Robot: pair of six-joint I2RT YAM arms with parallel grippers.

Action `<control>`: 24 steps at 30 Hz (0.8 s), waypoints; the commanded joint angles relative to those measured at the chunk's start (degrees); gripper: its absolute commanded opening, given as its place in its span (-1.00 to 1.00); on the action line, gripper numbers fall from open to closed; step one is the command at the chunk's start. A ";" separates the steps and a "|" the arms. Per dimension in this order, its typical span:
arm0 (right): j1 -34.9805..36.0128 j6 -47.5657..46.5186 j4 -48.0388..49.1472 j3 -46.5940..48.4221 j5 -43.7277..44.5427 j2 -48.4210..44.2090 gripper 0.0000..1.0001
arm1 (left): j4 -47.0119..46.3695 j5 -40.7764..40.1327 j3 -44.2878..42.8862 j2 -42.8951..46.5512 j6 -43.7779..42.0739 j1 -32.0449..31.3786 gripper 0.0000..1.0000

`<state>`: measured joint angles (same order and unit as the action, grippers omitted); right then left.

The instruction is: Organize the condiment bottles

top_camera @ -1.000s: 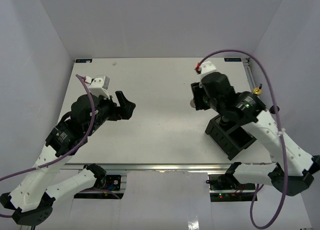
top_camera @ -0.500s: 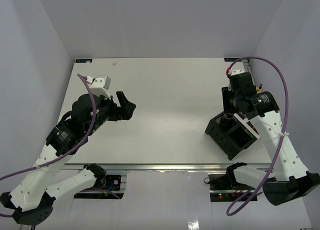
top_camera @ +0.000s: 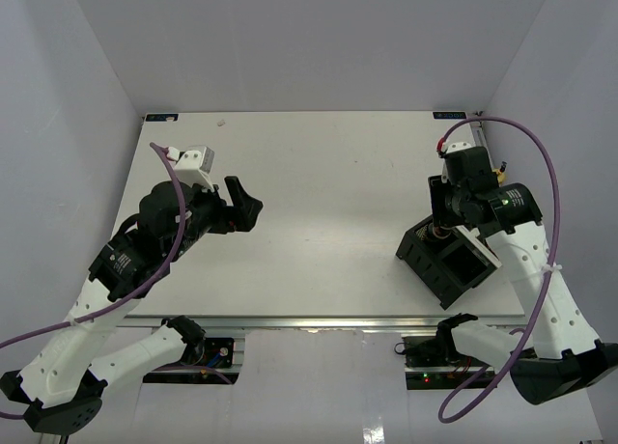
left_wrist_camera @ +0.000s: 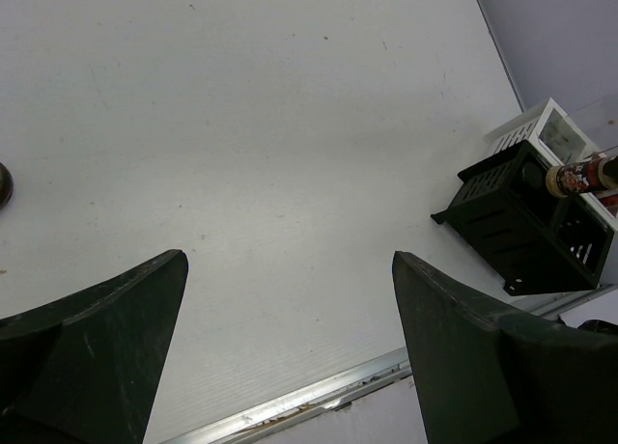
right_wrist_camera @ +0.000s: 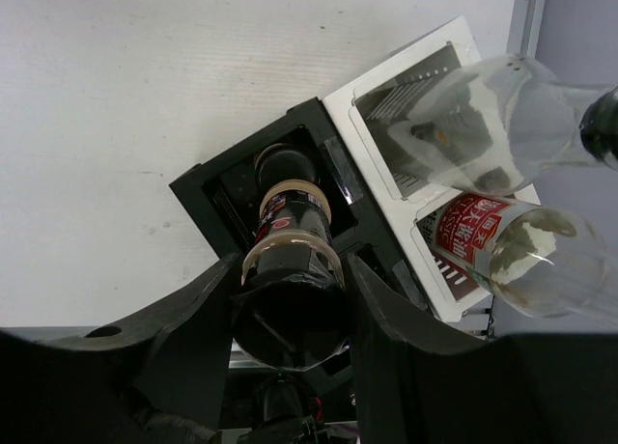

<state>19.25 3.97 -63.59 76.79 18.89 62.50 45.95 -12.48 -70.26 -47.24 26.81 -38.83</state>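
Observation:
My right gripper [right_wrist_camera: 290, 304] is shut on a small dark jar [right_wrist_camera: 290, 256] with a black lid, and holds it just above the black open-topped box [right_wrist_camera: 208, 188]. In the top view the right gripper [top_camera: 450, 210] hangs over the box [top_camera: 446, 263] at the right edge, and the jar is hidden under the wrist. Two bottles stand in a white holder [right_wrist_camera: 340, 101] beside the box: a clear one [right_wrist_camera: 483, 116] and one with a red-white label [right_wrist_camera: 483, 234]. A gold bottle top [top_camera: 497, 175] shows behind the right arm. My left gripper [top_camera: 243, 205] is open and empty.
In the left wrist view the box [left_wrist_camera: 521, 234] and the held jar [left_wrist_camera: 577, 178] lie far right, near the table's metal front edge [left_wrist_camera: 319, 398]. A dark round object [left_wrist_camera: 3, 185] is cut off at that view's left edge. Grey walls enclose the table.
My right gripper has carried the jar a short way rightwards to above the black box. The left arm has not moved.

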 commanded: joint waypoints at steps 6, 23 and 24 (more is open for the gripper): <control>-0.17 -1.33 -1.01 -1.15 -3.54 -1.74 -0.85 | 0.89 1.15 -2.72 0.37 -0.18 0.16 0.96; -0.29 0.95 1.01 -4.66 -6.96 -0.01 -0.85 | 1.47 2.41 -4.42 -0.19 0.44 0.16 0.96; -0.40 1.00 1.06 -4.80 -6.99 -0.01 -0.85 | 1.67 2.26 -4.61 -0.13 0.41 0.16 0.96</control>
<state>19.21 4.13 -63.48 73.07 13.27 61.92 46.77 -10.94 -72.49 -47.94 27.01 -38.83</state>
